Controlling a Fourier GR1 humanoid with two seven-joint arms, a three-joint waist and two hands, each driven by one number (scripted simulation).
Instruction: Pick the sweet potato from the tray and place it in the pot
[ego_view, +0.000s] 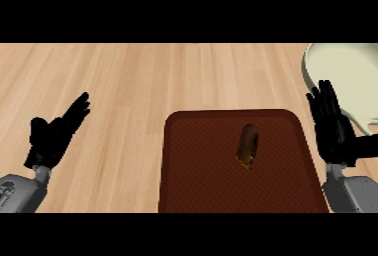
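Our right hand (332, 125), open and empty at 3 o'clock of the tray (199, 175), could, we fear, roll the slim sweet potato (248, 145) lying near the tray's middle away if it closes off-centre.

A kitchen: wooden counter (148, 80), tray (199, 175), pot (351, 70).

- The sweet potato (247, 146) lies lengthwise on the brown tray (199, 170).
- The cream pot (351, 70) sits far right on the wooden desk (148, 75).
- The left robot hand (50, 140) and right robot hand (334, 135) flank the tray, fingers straight.
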